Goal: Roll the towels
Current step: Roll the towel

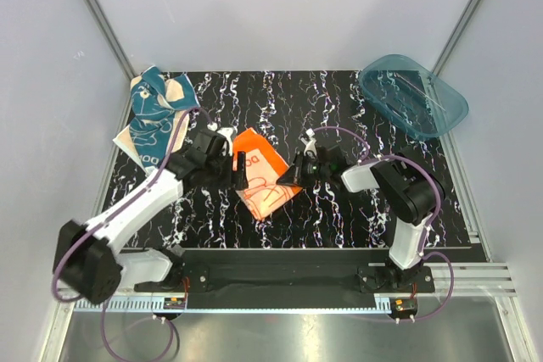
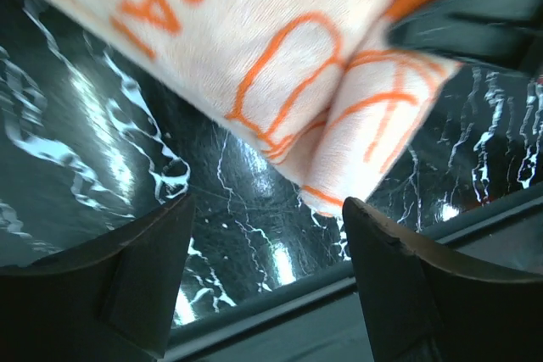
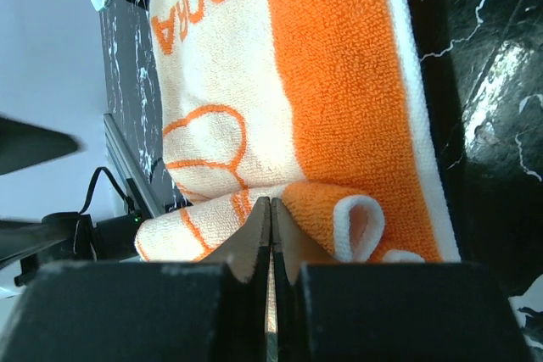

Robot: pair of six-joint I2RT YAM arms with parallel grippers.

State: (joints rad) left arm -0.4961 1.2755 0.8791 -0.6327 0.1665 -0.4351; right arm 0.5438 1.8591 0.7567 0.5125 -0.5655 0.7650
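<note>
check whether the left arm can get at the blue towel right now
Probably yes. The blue towel lies exposed in the far left corner, close beside that arm, and the left tool is open and empty by the orange towel. The arm would have to swing back, though.

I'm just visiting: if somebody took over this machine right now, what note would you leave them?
Left gripper: open, beside the orange towel, holding nothing.
Right gripper: shut on that towel's curled edge.
Blue towel: lying unrolled at the far left.
Done: only a small curl on the orange one.
Left: finish that roll, then roll the blue one.
</note>
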